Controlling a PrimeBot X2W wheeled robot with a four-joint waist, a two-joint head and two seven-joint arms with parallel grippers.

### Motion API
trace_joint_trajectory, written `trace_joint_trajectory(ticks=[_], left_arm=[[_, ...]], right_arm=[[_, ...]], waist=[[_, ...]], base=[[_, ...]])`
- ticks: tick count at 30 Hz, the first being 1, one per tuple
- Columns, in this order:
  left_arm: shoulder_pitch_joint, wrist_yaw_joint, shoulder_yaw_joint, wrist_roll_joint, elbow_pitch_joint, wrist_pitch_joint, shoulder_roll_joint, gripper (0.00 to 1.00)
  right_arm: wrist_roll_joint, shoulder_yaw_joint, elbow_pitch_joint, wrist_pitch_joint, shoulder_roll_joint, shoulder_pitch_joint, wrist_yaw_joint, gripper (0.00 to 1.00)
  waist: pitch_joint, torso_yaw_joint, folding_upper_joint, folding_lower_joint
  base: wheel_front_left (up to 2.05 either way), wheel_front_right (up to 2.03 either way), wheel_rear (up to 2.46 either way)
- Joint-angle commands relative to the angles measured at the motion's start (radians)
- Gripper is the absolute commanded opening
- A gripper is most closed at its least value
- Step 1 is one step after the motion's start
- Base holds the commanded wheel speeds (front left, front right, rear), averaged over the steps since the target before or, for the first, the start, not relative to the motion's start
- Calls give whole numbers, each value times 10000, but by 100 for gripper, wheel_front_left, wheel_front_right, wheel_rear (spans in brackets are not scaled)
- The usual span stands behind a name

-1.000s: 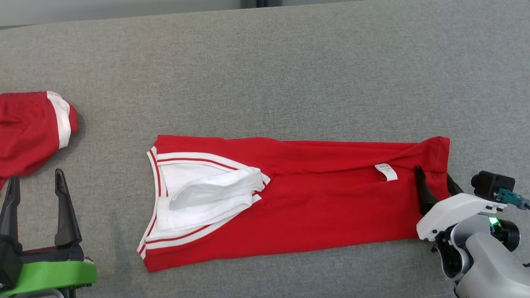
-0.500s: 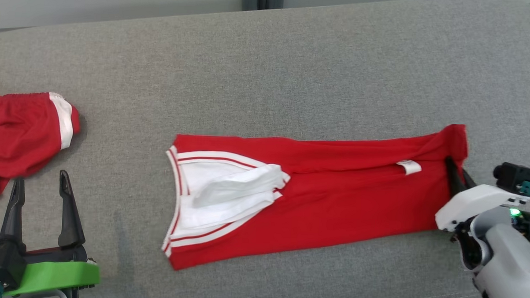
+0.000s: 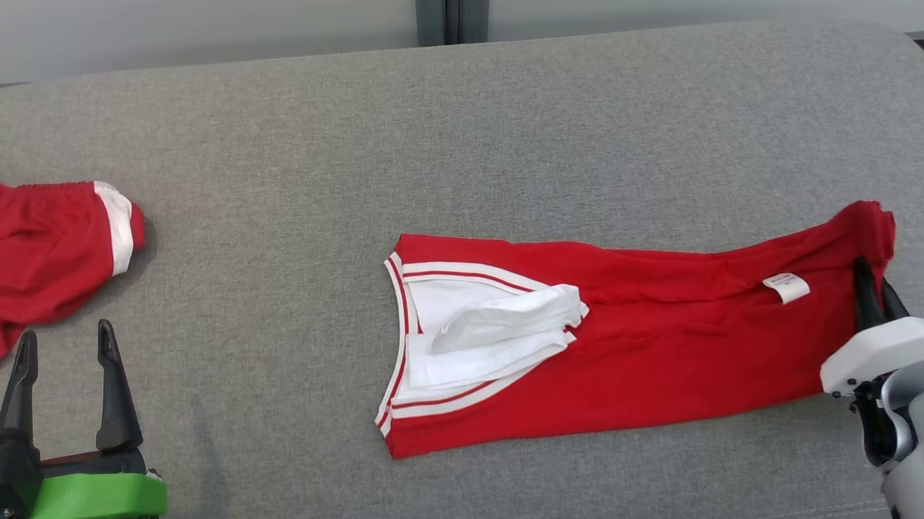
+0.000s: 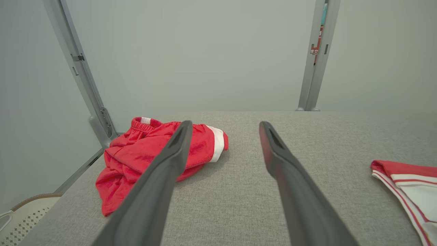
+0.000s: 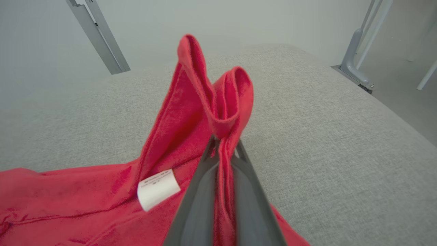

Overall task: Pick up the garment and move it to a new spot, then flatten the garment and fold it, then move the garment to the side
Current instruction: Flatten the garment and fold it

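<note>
Red garment [image 3: 658, 358] edge lifted, clamped in right arm's [image 3: 914, 406] closed jaws.

The garment [image 3: 658, 358] is bright red. At its nine o'clock end, white trim [image 3: 461, 270] with thin red stripes edges a plain white panel. Its label [image 3: 786, 288], toward three o'clock, is white with tiny dark print. At nine o'clock in the head view lies a second cloth [image 3: 32, 252] — the same red, with one broad white band. The cushion [image 3: 512, 138] beneath is a heathered mid-grey weave. The left gripper [image 3: 66, 332] has black fingers on a vivid green mount; the right gripper [image 3: 872, 278] — dark fingers too — sits on a white shell.
</note>
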Motion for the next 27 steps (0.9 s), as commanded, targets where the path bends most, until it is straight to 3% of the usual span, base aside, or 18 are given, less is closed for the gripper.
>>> trace_joint_trajectory(ticks=[1, 14, 27], left_arm=[[201, 82, 65, 77, -8, -1, 1, 100], [258, 163, 6, 103, -58, 0, 2, 100], [-152, 138, -304, 92, 101, 0, 2, 100]], right_arm=[[-91, 74, -248, -25, 138, 174, -14, 0], [-965, 1383, -3142, -24, 1450, 851, -13, 0], [-1286, 3219, -3267, -24, 2804, -162, -13, 0]], waist=[[-64, -27, 0, 0], [-209, 131, 0, 0], [-8, 630, 0, 0]], base=[[0, 0, 0], [0, 0, 0], [0, 0, 0]])
